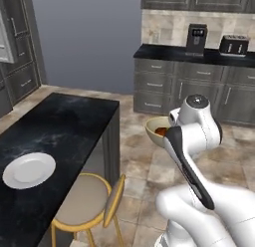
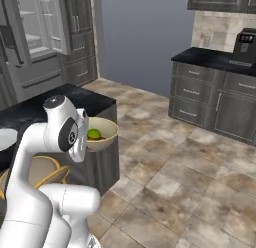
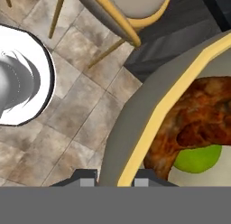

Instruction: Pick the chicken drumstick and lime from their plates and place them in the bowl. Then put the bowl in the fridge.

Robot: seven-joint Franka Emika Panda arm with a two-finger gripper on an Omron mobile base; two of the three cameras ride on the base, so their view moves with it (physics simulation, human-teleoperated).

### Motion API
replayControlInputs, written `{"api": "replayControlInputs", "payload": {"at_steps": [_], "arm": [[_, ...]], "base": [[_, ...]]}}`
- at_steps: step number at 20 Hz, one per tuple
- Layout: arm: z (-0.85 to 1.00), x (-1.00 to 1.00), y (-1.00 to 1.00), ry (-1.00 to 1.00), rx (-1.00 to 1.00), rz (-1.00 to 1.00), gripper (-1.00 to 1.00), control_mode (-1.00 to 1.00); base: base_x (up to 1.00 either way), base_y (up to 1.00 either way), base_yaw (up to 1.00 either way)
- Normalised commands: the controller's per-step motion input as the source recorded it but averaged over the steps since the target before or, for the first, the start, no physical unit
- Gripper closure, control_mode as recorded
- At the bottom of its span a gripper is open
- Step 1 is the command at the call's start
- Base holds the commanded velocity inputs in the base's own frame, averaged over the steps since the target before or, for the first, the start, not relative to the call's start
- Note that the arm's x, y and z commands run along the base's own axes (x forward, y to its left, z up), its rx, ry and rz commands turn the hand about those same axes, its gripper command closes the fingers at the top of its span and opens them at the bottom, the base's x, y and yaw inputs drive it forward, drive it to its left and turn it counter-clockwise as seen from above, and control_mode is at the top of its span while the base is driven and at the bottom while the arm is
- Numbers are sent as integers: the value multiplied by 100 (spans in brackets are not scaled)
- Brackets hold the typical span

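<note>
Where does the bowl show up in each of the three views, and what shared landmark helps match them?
Left base view: the bowl sits right of centre, tucked behind the arm's white wrist, held above the tiled floor.
Right base view: left of centre, just right of the wrist, with the lime showing inside.
Hand view: its rim fills the right side, chicken drumstick and lime within.
Shared landmark: the gold-framed stool beside the black island.

open tiled floor [image 2: 165, 182] ahead, island counter [image 1: 60, 126] and stool [image 1: 84, 203] crowding left
</note>
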Motion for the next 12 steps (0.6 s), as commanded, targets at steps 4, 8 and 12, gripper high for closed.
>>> {"api": "replayControlInputs", "payload": {"at_steps": [4, 8, 12], "arm": [[0, 0, 0, 0, 0, 0, 100, 100], [0, 0, 0, 0, 0, 0, 100, 100], [0, 0, 0, 0, 0, 0, 100, 100]], "base": [[87, 0, -7], [93, 0, -2], [94, 0, 0]]}}
